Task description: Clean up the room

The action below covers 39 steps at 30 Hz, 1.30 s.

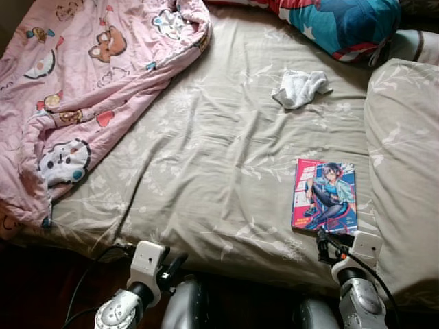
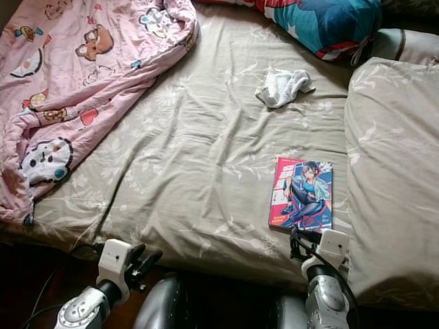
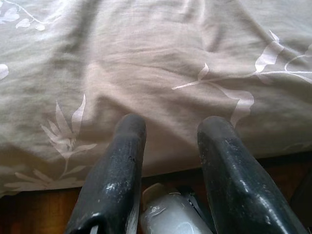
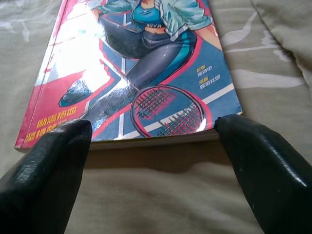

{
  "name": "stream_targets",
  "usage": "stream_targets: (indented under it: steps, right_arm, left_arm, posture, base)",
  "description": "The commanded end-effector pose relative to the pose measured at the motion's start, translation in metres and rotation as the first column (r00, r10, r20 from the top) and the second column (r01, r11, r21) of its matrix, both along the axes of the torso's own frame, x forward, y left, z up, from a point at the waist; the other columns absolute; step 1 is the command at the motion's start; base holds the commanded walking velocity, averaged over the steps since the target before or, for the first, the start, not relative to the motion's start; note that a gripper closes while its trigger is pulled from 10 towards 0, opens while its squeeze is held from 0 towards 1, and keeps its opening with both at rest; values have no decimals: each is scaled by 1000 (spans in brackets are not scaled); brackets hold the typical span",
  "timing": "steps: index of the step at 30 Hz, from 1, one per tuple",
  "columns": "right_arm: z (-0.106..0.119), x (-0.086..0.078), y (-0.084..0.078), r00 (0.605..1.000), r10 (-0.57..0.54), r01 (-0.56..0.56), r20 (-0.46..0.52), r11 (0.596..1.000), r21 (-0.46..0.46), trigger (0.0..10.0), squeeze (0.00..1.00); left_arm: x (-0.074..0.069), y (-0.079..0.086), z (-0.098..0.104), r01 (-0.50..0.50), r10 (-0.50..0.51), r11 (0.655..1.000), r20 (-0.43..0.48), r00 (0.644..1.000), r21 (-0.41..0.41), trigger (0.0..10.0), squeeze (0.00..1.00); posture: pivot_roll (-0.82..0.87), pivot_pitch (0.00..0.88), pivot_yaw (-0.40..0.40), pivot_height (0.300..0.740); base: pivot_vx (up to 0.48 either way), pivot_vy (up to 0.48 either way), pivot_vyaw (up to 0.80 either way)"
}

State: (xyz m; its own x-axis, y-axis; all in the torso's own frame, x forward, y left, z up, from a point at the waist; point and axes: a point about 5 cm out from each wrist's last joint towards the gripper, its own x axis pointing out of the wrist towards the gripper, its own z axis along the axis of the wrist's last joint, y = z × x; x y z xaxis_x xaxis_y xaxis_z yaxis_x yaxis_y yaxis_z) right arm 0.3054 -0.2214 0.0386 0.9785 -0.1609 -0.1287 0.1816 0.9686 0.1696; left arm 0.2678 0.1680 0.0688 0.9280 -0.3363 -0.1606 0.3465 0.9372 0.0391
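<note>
Comic book [image 1: 324, 196] flat on the beige leaf-print bedsheet [image 1: 206, 164], cover up, close to the near edge of the bed and just beside the big beige pillow [image 1: 405, 171]. Long axis running away from the robot toward the headboard end, slightly tilted; bottom edge of the cover, with the racket drawing, facing the robot, spine on the side away from the pillow. Right gripper [image 4: 151, 141] at that near edge, fingers spread wide between the lower corners, pinching nothing yet. Likely risks from here: fingers sliding over the glossy cover instead of getting under the thin edge; soft mattress giving way under pressure, so that sheet fabric gets bunched up and pinched along with the book; a grab at one corner only, bending the cover or letting the book droop and slip. Beyond the book, a crumpled white cloth [image 1: 300, 88] farther up the sheet, a blue and red cushion [image 1: 343, 24] past that, a pink cartoon-print quilt [image 1: 89, 82] heaped well apart on the opposite side. Left gripper [image 3: 170, 146] low at the near bed edge, far from the book, fingers parted, empty.
</note>
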Motion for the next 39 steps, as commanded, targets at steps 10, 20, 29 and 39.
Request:
stream_targets:
  steps: [10,20,29,39]
  right_arm:
    - [-14,-13,12,999,36,-36,-17,999,10,10000,0]
    - [-10,-14,5,1000,11,-11,12,1000,3,10000,0]
    - [2,0,5,999,48,-48,17,999,-26,10000,0]
    - [1,6,3,998,30,-34,-52,996,-78,10000,0]
  left_arm:
    - [6,0,-10,-40,40,999,-31,999,7,10000,0]
    - [28,-3,-11,-90,90,996,-6,996,-19,10000,0]
    - [48,-8,-12,-143,144,989,10,990,-38,10000,0]
    - [47,7,-31,-251,249,968,-72,966,-24,10000,0]
  posture:
    - [-10,399,122,626]
    - [-57,279,85,626]
    - [-77,162,24,626]
    - [-88,79,-14,626]
  base:
    - [0,0,0]
    - [0,0,0]
    - [0,0,0]
    - [0,0,0]
